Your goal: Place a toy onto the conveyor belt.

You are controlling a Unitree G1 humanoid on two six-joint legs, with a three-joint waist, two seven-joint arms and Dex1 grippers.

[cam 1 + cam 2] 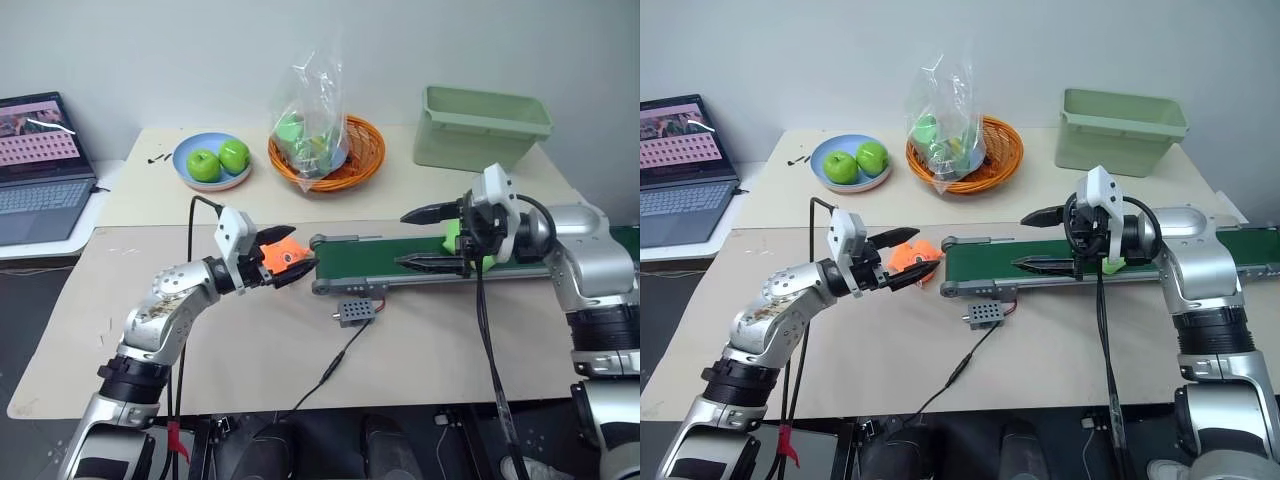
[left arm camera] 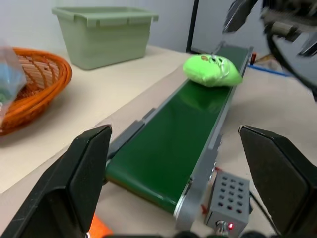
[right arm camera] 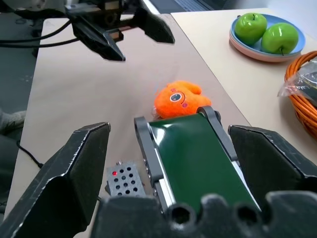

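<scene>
The lime-green toy (image 2: pixel 212 70) lies on the dark green conveyor belt (image 1: pixel 380 255), some way in from its left end. In the left eye view the toy (image 1: pixel 452 238) is partly hidden behind my right gripper (image 1: pixel 402 240). That gripper hangs open over the belt, pointing along it to the left, with nothing between its fingers. My left gripper (image 1: pixel 298 252) is open and empty just off the belt's left end. It hovers near an orange plush toy (image 3: pixel 178 99) on the table by the end roller and does not touch it.
A small grey box (image 1: pixel 357 311) with a cable sits in front of the belt. Farther back are a blue plate (image 1: pixel 185 170) with two green apples, an orange basket (image 1: pixel 365 150) holding a plastic bag, and a pale green bin (image 1: pixel 480 125). A laptop (image 1: pixel 40 170) stands at the far left.
</scene>
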